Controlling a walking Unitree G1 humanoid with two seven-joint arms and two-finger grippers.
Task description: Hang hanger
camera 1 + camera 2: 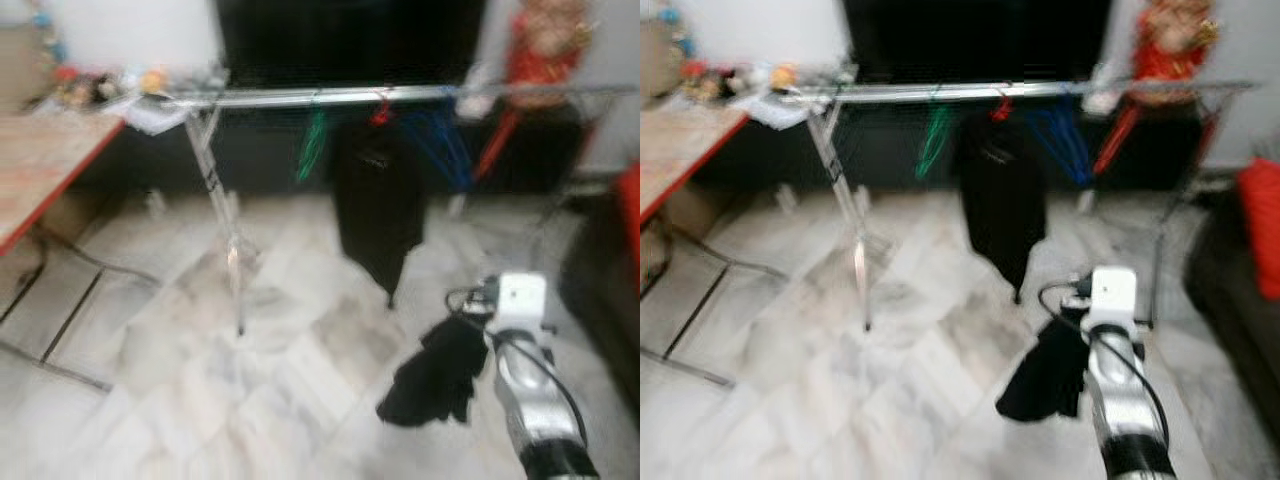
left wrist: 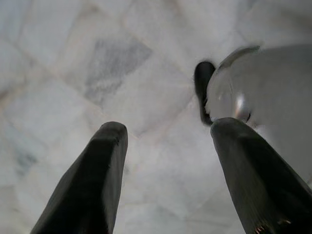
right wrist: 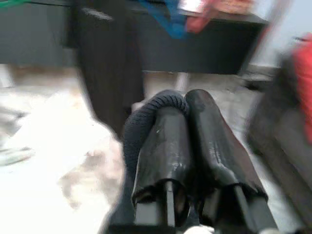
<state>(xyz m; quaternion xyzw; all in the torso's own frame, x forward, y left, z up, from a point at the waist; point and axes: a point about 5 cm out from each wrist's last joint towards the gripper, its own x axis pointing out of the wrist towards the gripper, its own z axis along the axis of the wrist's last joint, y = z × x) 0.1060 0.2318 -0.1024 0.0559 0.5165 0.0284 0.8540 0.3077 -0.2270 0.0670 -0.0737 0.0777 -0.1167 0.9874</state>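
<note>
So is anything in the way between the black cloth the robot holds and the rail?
Nothing visible. Bare floor lies between the right gripper with its black cloth and the rail. The rail already carries a green hanger, a black garment and blue hangers.

The marble floor [image 1: 200, 400] between the robot and the metal drying rack [image 1: 330, 97] lies open — broad room there for a claw to travel. The rack's rail runs across at the far side, and its slanted leg [image 1: 222, 230] comes down to the floor left of centre. Along the rail hang a green hanger [image 1: 313, 145], a black garment [image 1: 378, 205] reaching well down, and blue hangers [image 1: 440, 145], so the rail's middle stretch is crowded; the rail between the leg and the green hanger is bare. A wooden surface [image 1: 40, 165] edges in at the left, its frame on the floor — a dark sofa [image 1: 1230, 290] closes the right.
</note>
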